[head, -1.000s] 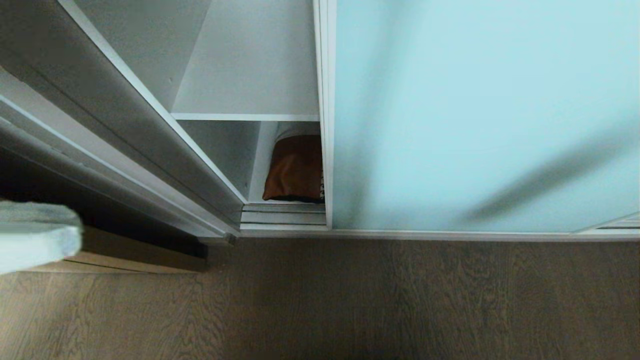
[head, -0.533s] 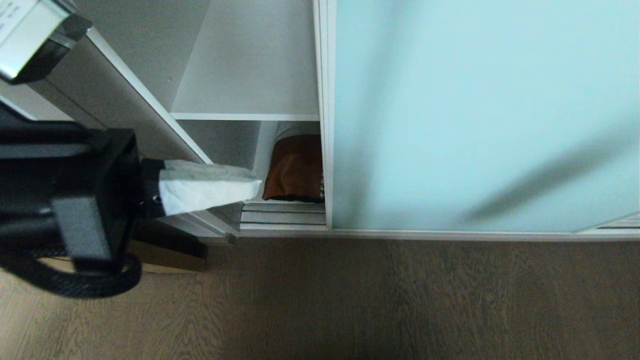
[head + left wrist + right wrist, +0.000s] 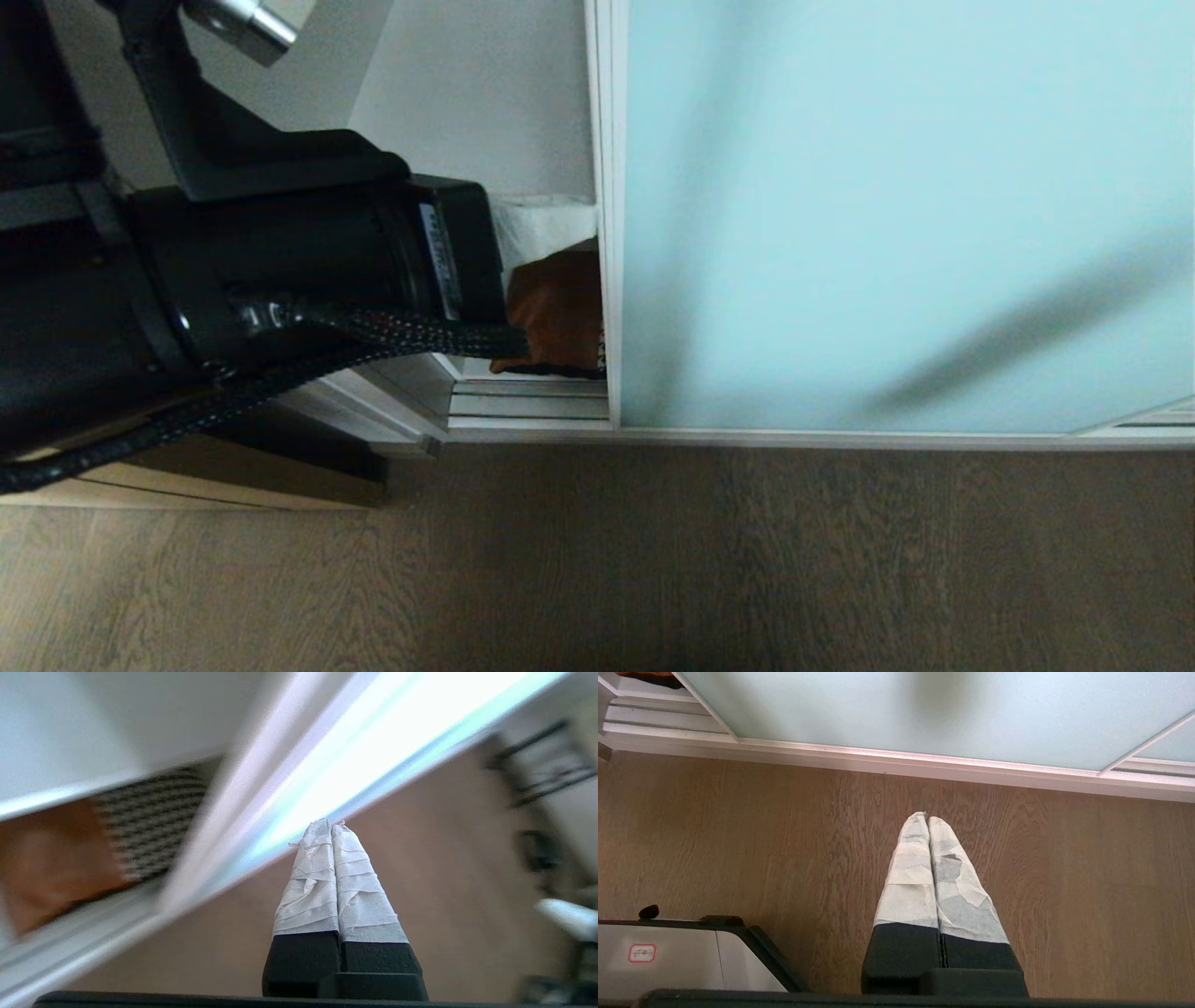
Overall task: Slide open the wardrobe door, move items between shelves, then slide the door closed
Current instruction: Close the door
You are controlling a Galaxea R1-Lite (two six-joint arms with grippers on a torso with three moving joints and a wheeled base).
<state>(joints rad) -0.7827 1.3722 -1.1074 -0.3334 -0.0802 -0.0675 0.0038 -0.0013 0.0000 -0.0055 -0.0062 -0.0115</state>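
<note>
At door edge: left gripper, fingers closed, empty, beside sliding wardrobe door
Lower shelf: cushion
Right gripper: closed over floor

Pale aqua door; rust-brown, houndstooth cushion; brown wood-grain floor.

A brown wood-grain floor runs along the front of the wardrobe, with a ridged silver-grey bottom track at its edge and a light wooden panel at far left.
</note>
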